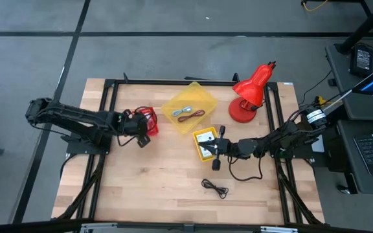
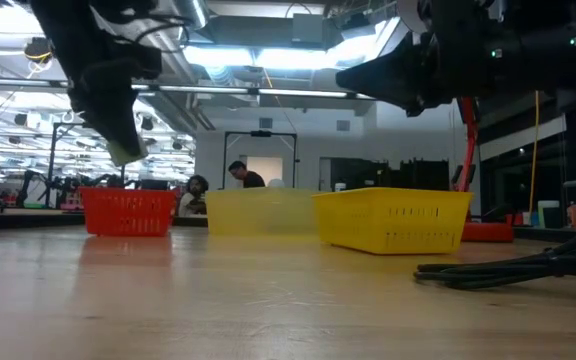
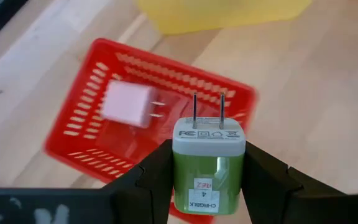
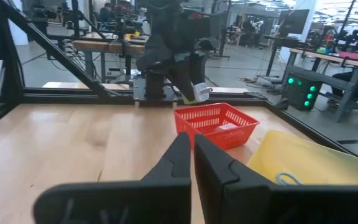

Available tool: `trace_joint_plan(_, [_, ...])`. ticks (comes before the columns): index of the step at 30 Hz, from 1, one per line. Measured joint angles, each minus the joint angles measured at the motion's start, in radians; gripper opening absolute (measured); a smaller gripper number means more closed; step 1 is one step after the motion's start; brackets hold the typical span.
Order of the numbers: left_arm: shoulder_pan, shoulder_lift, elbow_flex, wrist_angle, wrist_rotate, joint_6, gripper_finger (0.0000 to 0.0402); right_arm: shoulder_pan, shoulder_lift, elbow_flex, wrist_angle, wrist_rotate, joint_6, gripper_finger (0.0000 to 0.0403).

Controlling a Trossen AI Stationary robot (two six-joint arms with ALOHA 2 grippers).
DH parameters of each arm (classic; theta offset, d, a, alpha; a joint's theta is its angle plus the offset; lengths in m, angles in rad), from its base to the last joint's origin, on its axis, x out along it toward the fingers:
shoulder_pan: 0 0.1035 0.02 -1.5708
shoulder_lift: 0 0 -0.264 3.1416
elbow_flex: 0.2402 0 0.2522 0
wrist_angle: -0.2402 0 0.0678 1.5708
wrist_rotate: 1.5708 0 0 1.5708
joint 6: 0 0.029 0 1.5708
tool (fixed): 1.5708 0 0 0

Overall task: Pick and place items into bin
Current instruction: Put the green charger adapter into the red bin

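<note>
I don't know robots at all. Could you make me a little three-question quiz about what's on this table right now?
1. True or false: the left gripper holds a green plastic plug-in charger.
2. What already lies in the red plastic mesh basket? A) a pink charger B) a black cord C) nothing
3. Fill in: the right gripper's fingers are ____.

Key: 1 true; 2 A, the pink charger; 3 shut, holding nothing.
</note>
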Motion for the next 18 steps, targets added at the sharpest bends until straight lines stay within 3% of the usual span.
trace_joint_plan(8, [0.143,0.023,0.002,-0.016,0.072,0.110,0.0144,-0.020,0.000,0.000,0.000,-0.001,0.000,0.0005])
trace_joint_plan(18, [0.162,0.159,0.002,-0.006,0.111,0.231,0.0152,-0.020,0.000,0.000,-0.001,-0.001,-0.009,0.0005])
